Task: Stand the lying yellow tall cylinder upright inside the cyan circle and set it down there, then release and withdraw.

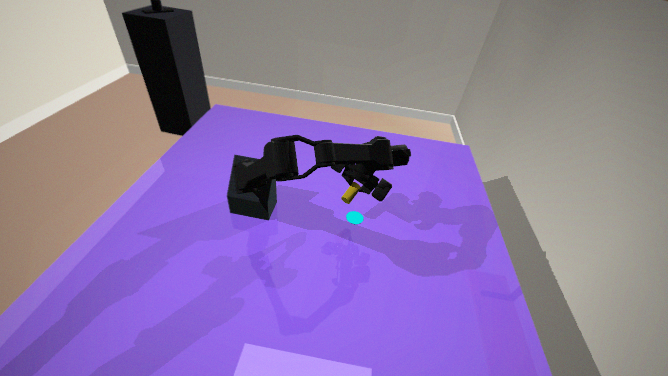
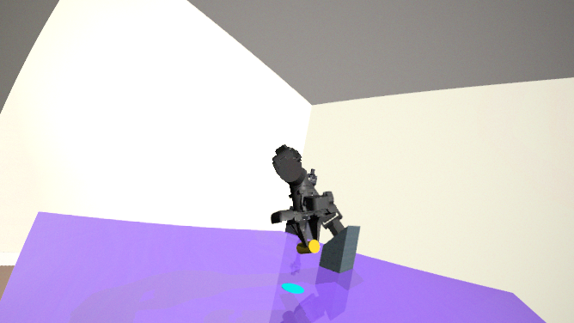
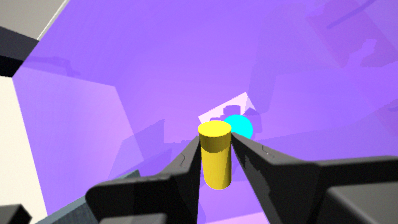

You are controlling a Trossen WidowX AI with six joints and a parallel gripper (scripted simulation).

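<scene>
The yellow tall cylinder (image 1: 350,193) (image 2: 314,246) (image 3: 217,167) is held in the air, tilted well away from upright, nearer to lying than standing in the exterior view. My gripper (image 1: 356,184) (image 2: 312,246) (image 3: 215,138) is shut on it, with one finger on each side. The cyan circle (image 1: 355,218) (image 2: 293,289) (image 3: 239,127) lies flat on the purple table. The cylinder and fingertips are above the table and not over the circle's middle in the top and exterior views. In the wrist view the cylinder's end face slightly overlaps the circle's left edge.
The arm's dark base block (image 1: 251,202) (image 2: 340,253) stands on the purple table (image 1: 310,350) (image 2: 129,249). A tall black pillar (image 1: 172,75) stands beyond the table's far left edge. A pale rectangle (image 1: 302,362) shows at the front of the table in the top view.
</scene>
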